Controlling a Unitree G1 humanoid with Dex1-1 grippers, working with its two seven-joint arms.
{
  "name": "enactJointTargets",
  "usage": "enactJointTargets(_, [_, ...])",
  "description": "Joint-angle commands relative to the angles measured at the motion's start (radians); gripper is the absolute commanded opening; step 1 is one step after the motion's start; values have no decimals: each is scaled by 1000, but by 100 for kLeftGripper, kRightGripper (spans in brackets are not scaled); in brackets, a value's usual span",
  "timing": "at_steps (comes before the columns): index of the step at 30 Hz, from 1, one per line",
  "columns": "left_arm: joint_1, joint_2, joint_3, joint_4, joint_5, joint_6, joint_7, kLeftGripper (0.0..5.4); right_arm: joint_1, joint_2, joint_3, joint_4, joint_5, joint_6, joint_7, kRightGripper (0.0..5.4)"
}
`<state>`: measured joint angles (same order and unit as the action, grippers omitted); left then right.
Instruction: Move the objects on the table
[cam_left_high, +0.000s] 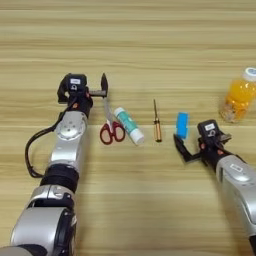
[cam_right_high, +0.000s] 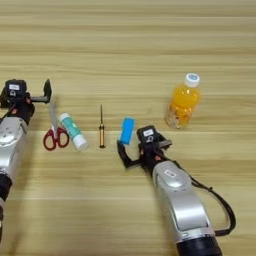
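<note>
Orange bottle (cam_left_high: 239, 99) cut off at right edge.

Five objects (cam_left_high: 157, 122) across table (cam_left_high: 130, 45)

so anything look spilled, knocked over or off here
Nothing stands out. The bottle stands upright and capped; scissors, glue stick, screwdriver and blue block lie flat in a row.

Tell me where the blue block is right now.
The blue block lies flat on the table, right of the screwdriver and just ahead of the right gripper.
</note>
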<state>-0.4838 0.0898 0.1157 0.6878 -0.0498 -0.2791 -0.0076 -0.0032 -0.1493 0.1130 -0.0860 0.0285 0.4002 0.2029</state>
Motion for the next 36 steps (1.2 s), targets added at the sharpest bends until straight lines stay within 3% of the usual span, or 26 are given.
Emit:
enactJointTargets(1, [1, 2, 2, 6, -1, 11, -3, 540, 38, -13, -18, 1, -14, 56, -21, 536])
enactJointTargets(9, [-1, 3, 4, 12, -1, 9, -5, 540, 31, -3, -39, 10, 5, 52, -16, 536])
enactJointTargets(30, [-12, 2, 6, 30, -5, 6, -11, 540, -116, 38, -76, 316, 56, -13, 27, 536])
enactJointTargets(36, [-19, 6, 11, 45, -7, -1, -16, 540, -129, 47, -74, 354, 52, -22, 37, 456])
